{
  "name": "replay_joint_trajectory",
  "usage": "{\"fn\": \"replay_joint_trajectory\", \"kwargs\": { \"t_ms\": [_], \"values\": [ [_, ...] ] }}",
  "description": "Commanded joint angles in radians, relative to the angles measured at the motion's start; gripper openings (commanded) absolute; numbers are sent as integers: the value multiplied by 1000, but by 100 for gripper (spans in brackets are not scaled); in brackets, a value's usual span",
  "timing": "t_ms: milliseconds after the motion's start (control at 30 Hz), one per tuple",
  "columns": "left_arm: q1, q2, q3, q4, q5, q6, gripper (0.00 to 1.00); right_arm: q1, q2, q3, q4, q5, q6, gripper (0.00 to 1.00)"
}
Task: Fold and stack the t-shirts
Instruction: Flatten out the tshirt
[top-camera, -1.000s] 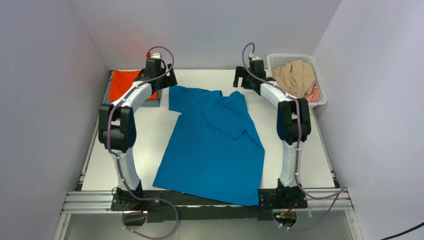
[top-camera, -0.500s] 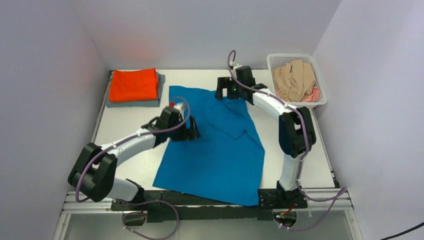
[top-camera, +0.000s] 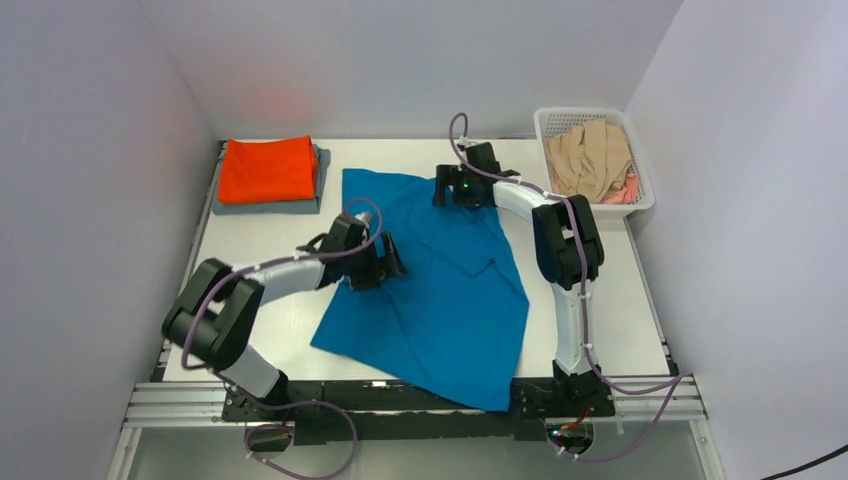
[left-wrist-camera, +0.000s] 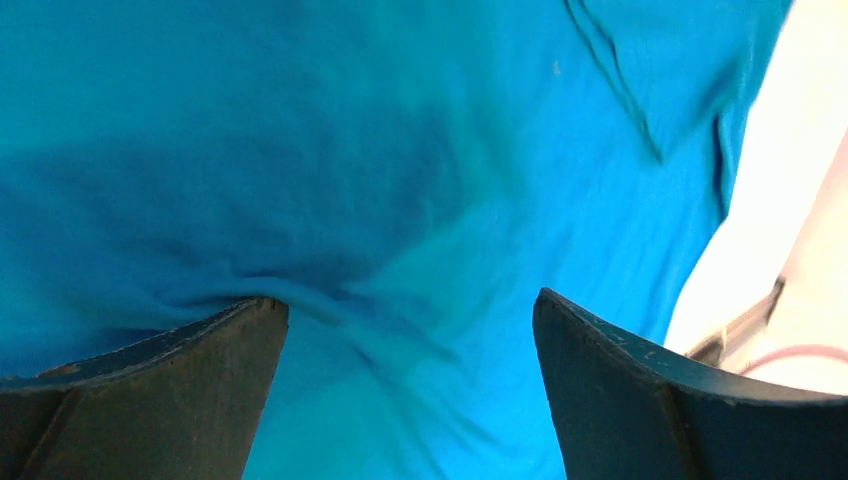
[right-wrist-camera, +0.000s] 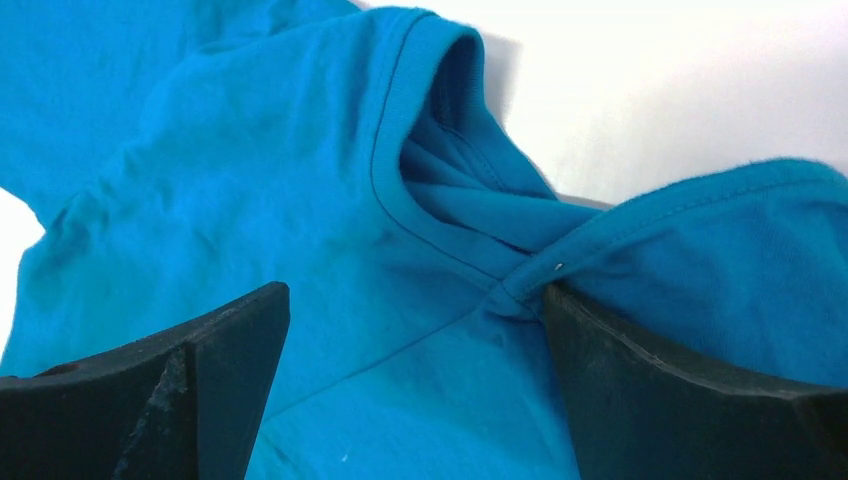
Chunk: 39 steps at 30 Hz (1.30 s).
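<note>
Left gripper (left-wrist-camera: 410, 310), fingers spread, rests on the teal-blue t-shirt (top-camera: 445, 300) lying flat beneath it; beyond, the right gripper (right-wrist-camera: 412, 290), likewise spread, straddles the collar (right-wrist-camera: 380, 130). Limp, light cotton probably bunches easily, so the doubled collar hem looks the firmer hold.

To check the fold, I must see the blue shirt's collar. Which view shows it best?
Right wrist: the collar is close, ribbing clear. In top external the right gripper mostly hides it. Left wrist shows teal-blue t-shirt fabric but no collar.
</note>
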Motion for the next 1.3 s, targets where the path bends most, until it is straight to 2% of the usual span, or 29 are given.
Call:
{"fn": "replay_joint_trajectory", "kwargs": {
  "t_ms": [0,133,200,367,467,533,667,833,933,1000,1133,1167,1267],
  "values": [
    [99,213,188,-254,-233,58,99,-94,-99,-153,16,107,125,100],
    [180,439,549,-401,-251,120,99,-180,-280,-406,29,166,263,100],
    [191,576,805,-495,-245,163,99,-176,-388,-555,60,162,318,100],
    [194,900,1392,-624,-207,261,99,-65,-628,-918,154,80,491,100],
    [196,1026,1597,-645,-94,306,99,37,-705,-1013,150,55,532,100],
    [195,1004,1570,-602,-62,316,99,65,-731,-1032,133,73,527,100],
    [199,866,1350,-488,-118,349,99,65,-772,-955,52,201,424,100],
    [201,795,1459,-631,-281,451,99,62,-803,-813,-7,265,291,100],
    [201,711,1453,-672,-348,498,99,64,-804,-747,4,187,200,100],
    [201,608,1335,-638,-346,502,100,65,-792,-721,63,54,124,100],
    [204,356,965,-478,-286,459,99,66,-670,-628,106,-172,19,98],
    [207,312,838,-440,-281,441,99,67,-621,-583,87,-199,7,97],
    [225,210,617,-366,-251,390,99,74,-486,-460,25,-227,-12,92]
  ]
}}
